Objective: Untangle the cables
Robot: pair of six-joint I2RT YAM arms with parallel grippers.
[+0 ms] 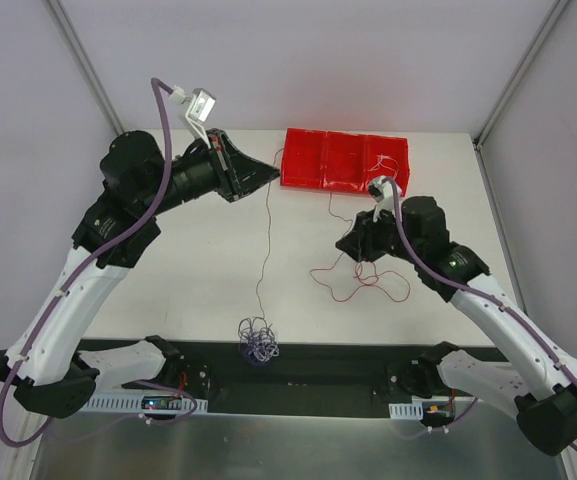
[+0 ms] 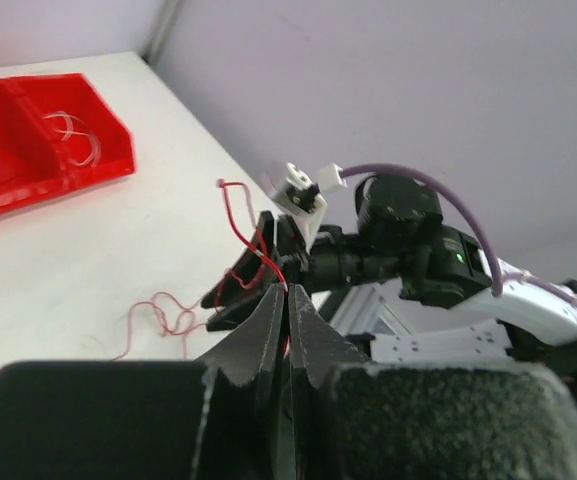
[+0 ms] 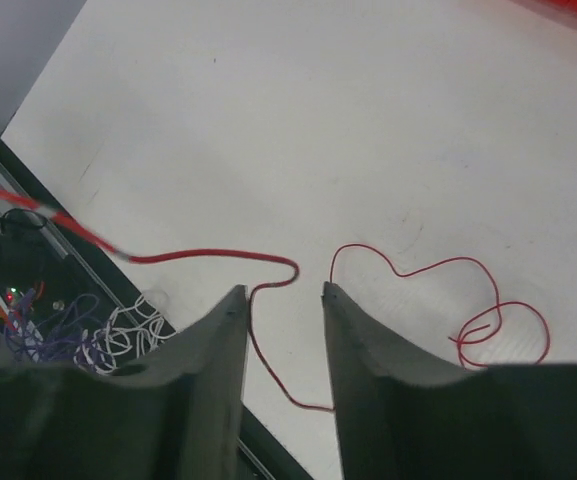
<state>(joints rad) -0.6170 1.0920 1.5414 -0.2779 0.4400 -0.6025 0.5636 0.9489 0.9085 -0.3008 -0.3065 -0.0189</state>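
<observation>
My left gripper [image 1: 273, 173] [image 2: 290, 290] is raised at the back of the table and shut on the red cable [image 2: 258, 250], which comes out from between its tips. From there a thin strand [image 1: 266, 245] hangs down to a small clump of purple and white cables [image 1: 258, 340] [image 3: 68, 335] at the table's near edge. More of the red cable [image 1: 368, 282] [image 3: 468, 300] lies in loose curls on the table. My right gripper [image 1: 353, 245] [image 3: 283, 290] hovers over those curls with its jaws open, and a stretch of red wire runs between the fingers, not gripped.
A red divided bin [image 1: 343, 160] [image 2: 28, 140] stands at the back middle with thin white wire [image 2: 73, 135] in it. A black strip [image 1: 318, 365] runs along the table's near edge, just behind the clump.
</observation>
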